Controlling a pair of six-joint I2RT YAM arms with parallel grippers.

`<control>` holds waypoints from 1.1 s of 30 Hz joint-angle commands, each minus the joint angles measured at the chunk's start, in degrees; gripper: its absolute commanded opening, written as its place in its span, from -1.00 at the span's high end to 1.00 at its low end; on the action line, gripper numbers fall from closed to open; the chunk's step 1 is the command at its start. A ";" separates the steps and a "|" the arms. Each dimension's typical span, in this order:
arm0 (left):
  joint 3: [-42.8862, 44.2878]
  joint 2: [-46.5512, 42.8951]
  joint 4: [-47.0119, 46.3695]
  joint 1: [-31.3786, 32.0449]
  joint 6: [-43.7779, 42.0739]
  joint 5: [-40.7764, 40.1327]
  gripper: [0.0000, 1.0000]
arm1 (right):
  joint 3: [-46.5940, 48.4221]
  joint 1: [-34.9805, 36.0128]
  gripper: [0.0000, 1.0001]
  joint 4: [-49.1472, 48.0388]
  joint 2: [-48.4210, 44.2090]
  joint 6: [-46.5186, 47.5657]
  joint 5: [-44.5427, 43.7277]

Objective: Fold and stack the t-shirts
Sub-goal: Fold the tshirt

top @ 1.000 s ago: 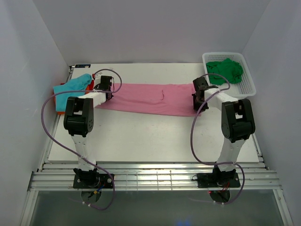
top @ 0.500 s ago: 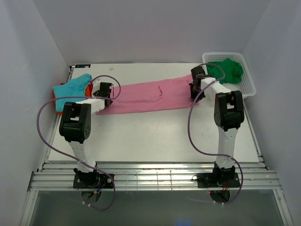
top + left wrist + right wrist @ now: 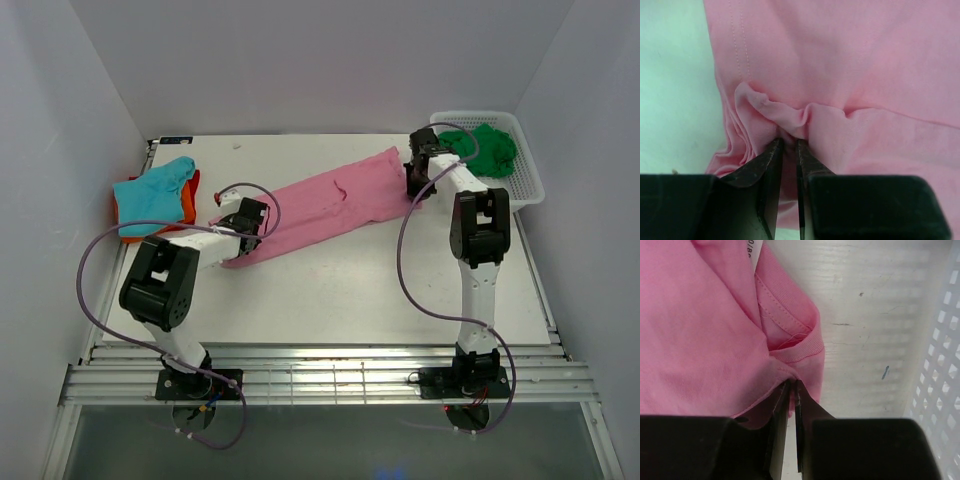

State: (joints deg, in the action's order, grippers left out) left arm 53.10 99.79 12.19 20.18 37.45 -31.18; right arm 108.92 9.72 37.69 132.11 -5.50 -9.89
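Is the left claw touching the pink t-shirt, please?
Touching. The left wrist view shows the left claw closed on a bunched fold of the pink t-shirt, cloth pinched between its tips.

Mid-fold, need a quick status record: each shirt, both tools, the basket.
pink t-shirt: stretched diagonally across the table, held at both ends
left tool: shut on bunched fabric at its near-left end
right tool: shut on fabric by the collar, beside the basket
teal t-shirt: atop orange t-shirt, far left
green t-shirt: crumpled in the basket

4 t-shirts, 1 ea. pink (image 3: 330,205), teal (image 3: 150,188), orange (image 3: 190,205), green (image 3: 480,148); 1 basket (image 3: 530,190); 1 table (image 3: 330,290).
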 commanded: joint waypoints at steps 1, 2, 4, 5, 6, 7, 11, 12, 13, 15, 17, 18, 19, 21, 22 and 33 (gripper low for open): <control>-3.88 -1.34 10.83 3.80 5.77 3.32 0.47 | 2.69 -1.01 0.71 1.33 2.44 0.66 1.01; -5.19 -2.05 11.36 4.51 6.75 3.49 0.47 | 3.13 -1.10 0.71 1.33 2.53 0.66 0.84; -6.86 -4.33 12.16 6.53 9.38 4.98 0.49 | 4.62 -1.45 0.70 1.33 3.23 1.10 0.49; -7.74 -5.12 12.25 7.40 10.18 5.25 0.50 | 5.15 -1.45 0.70 1.42 3.50 1.19 0.40; -9.23 -6.61 13.03 9.15 11.05 5.43 0.51 | 5.68 -1.63 0.70 1.42 3.67 1.36 0.05; -9.77 -7.23 13.56 10.04 12.98 5.34 0.52 | 6.47 -1.80 0.70 1.42 4.02 1.54 -0.13; -11.79 -10.05 16.55 14.70 17.03 4.29 0.53 | 7.70 -2.07 0.70 1.33 4.55 2.07 -0.74; -12.23 -10.49 18.38 16.62 18.00 3.76 0.53 | 7.88 -2.16 0.70 1.24 4.64 2.07 -0.92; -12.41 -11.27 19.36 17.51 19.14 3.15 0.53 | 8.06 -2.24 0.70 1.24 4.64 2.24 -1.01; -12.93 -12.24 21.64 19.88 22.13 1.74 0.53 | 8.41 -2.33 0.70 0.81 4.73 2.51 -1.44; -13.90 -13.91 22.70 21.20 23.89 1.39 0.53 | 8.93 -2.42 0.70 0.63 4.99 2.77 -1.36; -14.25 -14.44 24.10 22.78 25.98 1.21 0.53 | 9.55 -2.51 0.70 0.63 5.26 3.03 -1.53; -14.60 -15.06 24.81 23.58 27.14 1.12 0.54 | 9.90 -2.60 0.70 0.54 5.35 3.12 -1.45; -14.87 -16.81 27.87 26.47 31.34 0.60 0.53 | 10.78 -2.68 0.70 0.54 5.78 3.65 -1.10; -15.13 -17.34 28.76 27.35 32.93 0.33 0.54 | 11.04 -2.68 0.70 0.63 5.96 3.74 -1.10; -16.10 -21.57 37.56 39.57 48.50 2.26 0.54 | 12.10 -2.77 0.68 -1.57 6.93 4.09 1.80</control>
State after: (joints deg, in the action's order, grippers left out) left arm 37.87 78.06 43.62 57.06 79.53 -32.95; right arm 118.85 7.46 37.76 138.12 -2.33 -9.74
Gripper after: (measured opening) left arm 0.232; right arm 0.158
